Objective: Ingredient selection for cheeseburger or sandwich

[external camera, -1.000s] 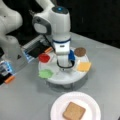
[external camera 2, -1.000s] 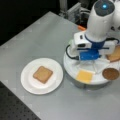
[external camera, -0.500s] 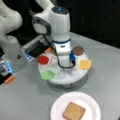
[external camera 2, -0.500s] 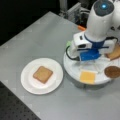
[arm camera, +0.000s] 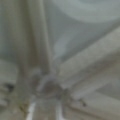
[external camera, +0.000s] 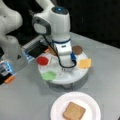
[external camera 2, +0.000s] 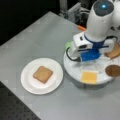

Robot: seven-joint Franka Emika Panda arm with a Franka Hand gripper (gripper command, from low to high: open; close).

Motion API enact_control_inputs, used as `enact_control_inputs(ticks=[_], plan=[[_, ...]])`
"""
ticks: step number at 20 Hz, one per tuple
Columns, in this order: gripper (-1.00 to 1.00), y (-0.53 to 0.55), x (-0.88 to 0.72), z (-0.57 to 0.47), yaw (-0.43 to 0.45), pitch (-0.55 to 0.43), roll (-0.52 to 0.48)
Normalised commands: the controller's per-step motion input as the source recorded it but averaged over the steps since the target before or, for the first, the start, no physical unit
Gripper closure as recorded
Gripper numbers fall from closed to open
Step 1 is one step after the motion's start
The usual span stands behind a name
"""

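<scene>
here, nearest you on the grey table (external camera: 22,100), a white plate (external camera: 56,110) carries one brown bread slice (external camera: 74,111), lying flat and alone; in a front view it sits at the left (external camera 2: 43,74). behind it stands a round white tray (external camera: 75,77) on the same table, with black background beyond. on the tray you have the green lettuce (external camera: 48,75), the red tomato (external camera: 42,60), the yellow cheese (external camera: 84,63) and the dark patty (external camera: 77,49); a second bread slice (external camera 2: 113,52) lies at the tray's far edge. the arm's white body blocks the tray's middle. the fingers (external camera: 63,69) are low over the tray's centre, between lettuce and cheese, touching neither as far as you can see; whether they are spread or pressed together you cannot tell.
</scene>
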Motion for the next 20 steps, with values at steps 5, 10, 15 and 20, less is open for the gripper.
enact_control_inputs(ticks=[5, 10, 15, 20], plan=[[-1.0, -0.14, -0.11, 0.05, 0.052, 0.072, 0.103], [-1.0, -0.14, -0.08, 0.04, 0.121, 0.107, 0.093], [-1.0, -0.14, -0.05, 0.02, 0.134, 0.109, 0.106], [-1.0, -0.12, -0.02, 0.01, 0.104, 0.093, 0.108]])
